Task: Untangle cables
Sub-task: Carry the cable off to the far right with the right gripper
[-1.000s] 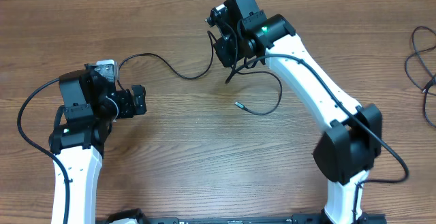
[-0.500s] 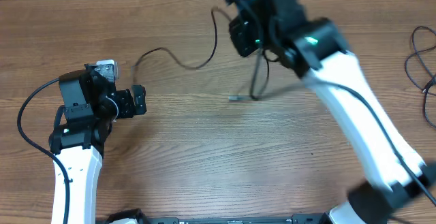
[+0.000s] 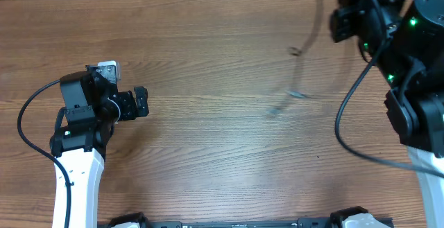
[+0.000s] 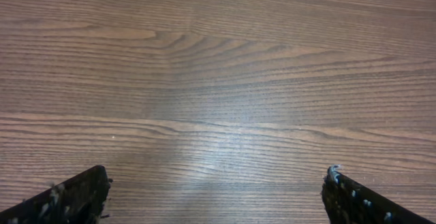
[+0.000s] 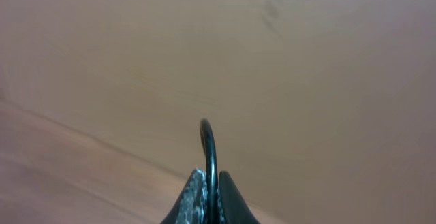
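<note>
— Where are the thin black flexible cables (image 5: 211,149) held?
— Pinched in the clamped right gripper (image 5: 208,186), dangling above the wooden table (image 3: 208,152) (left gripper (image 3: 141,103) spread, empty). Knots could be tightened if swung.

A brown wood-grain table (image 3: 208,152) spans the view.

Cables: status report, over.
Left gripper open, empty, over table. Right gripper shut on cable, held high. Its ends dangling, blurred. Nothing in the way.
</note>
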